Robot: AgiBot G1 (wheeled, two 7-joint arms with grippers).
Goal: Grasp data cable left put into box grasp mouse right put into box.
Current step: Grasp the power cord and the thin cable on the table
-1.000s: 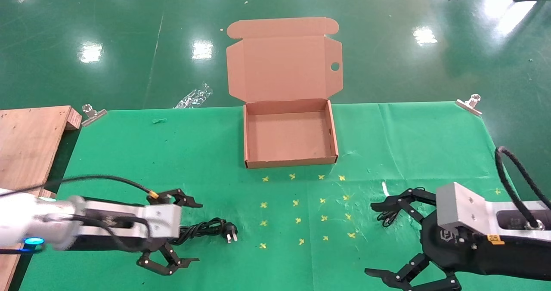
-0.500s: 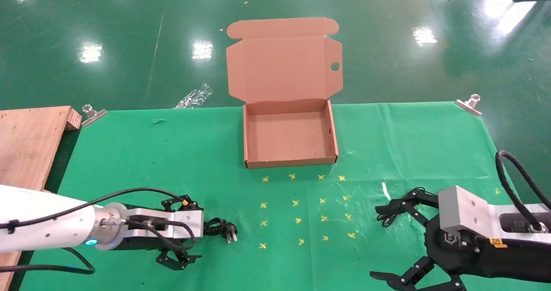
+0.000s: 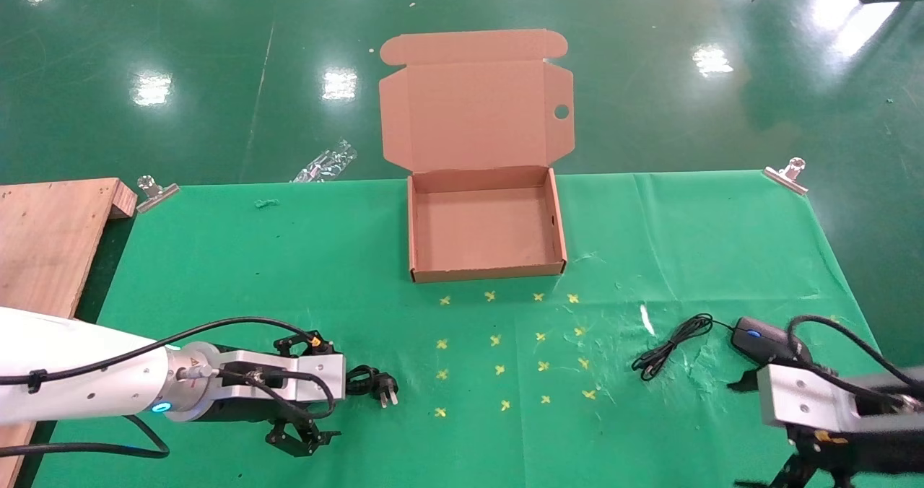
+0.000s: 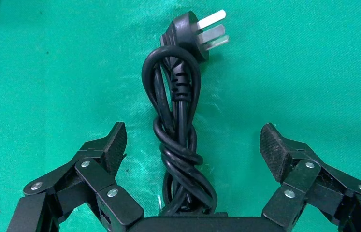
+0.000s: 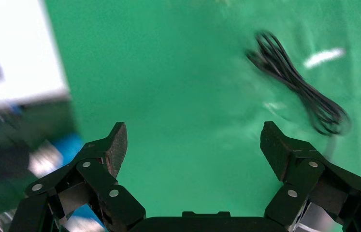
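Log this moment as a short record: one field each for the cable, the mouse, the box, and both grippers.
data cable: bundled on the green cloth, plug pointing away from the left gripper, cord lying between its open fingers
mouse: on the cloth at the robot's right, thin cord trailing left
box: open, nothing inside, lid tipped back
left gripper: low, open, straddling the cable
right gripper: open, holding nothing
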